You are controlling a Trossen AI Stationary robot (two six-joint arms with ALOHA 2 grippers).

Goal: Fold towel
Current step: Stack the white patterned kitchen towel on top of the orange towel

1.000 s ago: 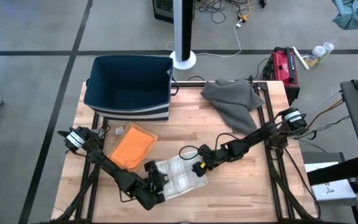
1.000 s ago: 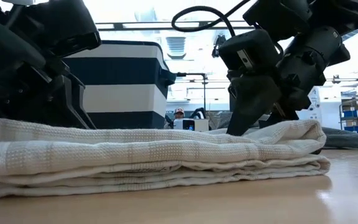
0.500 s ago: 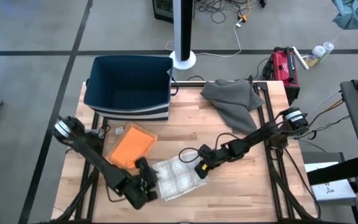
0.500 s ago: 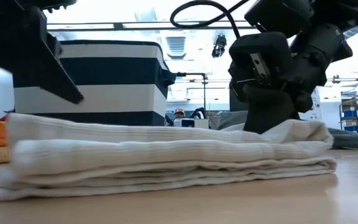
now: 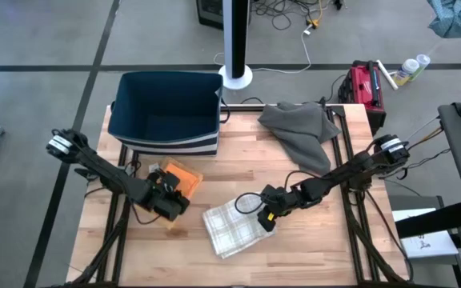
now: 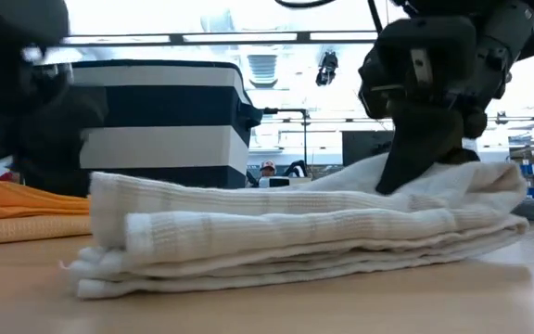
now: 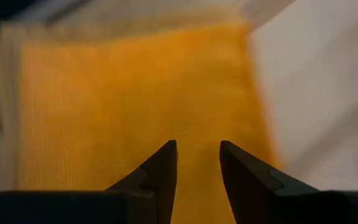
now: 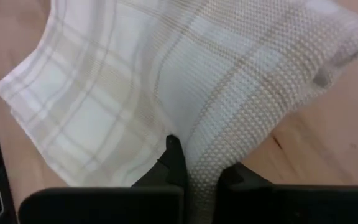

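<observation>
A white plaid towel (image 5: 232, 226) lies folded in several layers on the wooden table (image 5: 310, 248), near the middle front; it also shows in the low view (image 6: 295, 232). My right gripper (image 5: 265, 218) is shut on the towel's right end. My left gripper (image 5: 170, 202) is open and empty, with a small gap between its fingers (image 7: 197, 163). It hovers over a folded orange towel (image 7: 135, 93) that lies flat on the table to the left (image 5: 184, 178). My right gripper pinches the white towel's right end (image 8: 211, 146) between its two fingers. It comes from above, slanting in from the table's right. The pinched cloth is drawn up into a ridge (image 6: 387, 181). The rest of the towel lies stacked on the table.
A dark blue bin (image 5: 166, 112) with a striped wall stands at the far left. A crumpled grey cloth (image 5: 302, 132) lies at the far right. A red case (image 5: 362, 84) sits beyond the table's far right corner. Bare wood shows along the near edge.
My left gripper has left the white towel's left end and gone toward the table's left and far edges, ending over the orange towel. My right gripper has moved a little toward the right edge, and has closed on the white towel's right end. The white towel has slid slightly right with it.
</observation>
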